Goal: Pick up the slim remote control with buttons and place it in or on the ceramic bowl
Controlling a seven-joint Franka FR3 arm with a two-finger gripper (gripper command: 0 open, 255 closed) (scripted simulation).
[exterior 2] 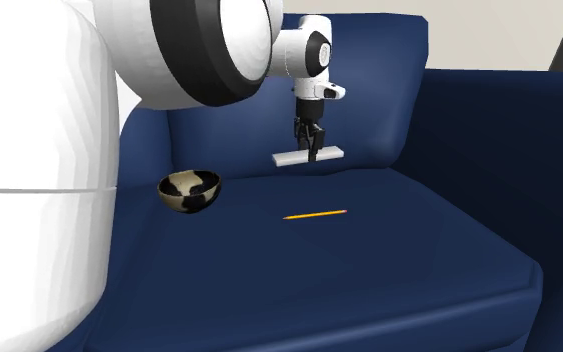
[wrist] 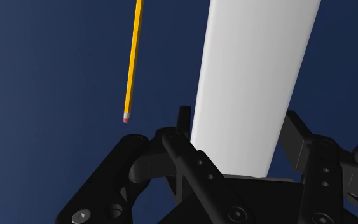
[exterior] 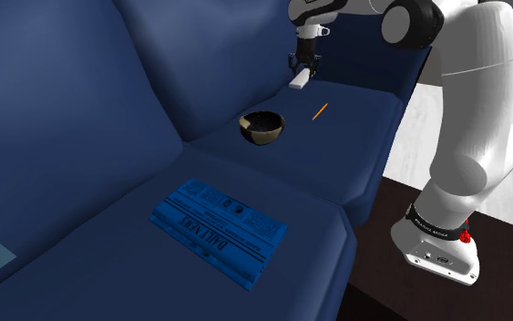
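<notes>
My black gripper is shut on a plain white slim remote and holds it level in the air above the blue sofa seat, close to the backrest. In the wrist view the remote runs away from the hand between the two fingers. No buttons show on it. The bowl, dark with cream patches, stands upright on the seat, toward the shoulder view's lower left of the gripper. In the second exterior view the bowl is left of the remote and lower.
An orange pencil lies on the seat below the remote, between it and the cushion's front edge. A blue newspaper lies on the adjoining cushion. The sofa's backrest rises right behind the gripper.
</notes>
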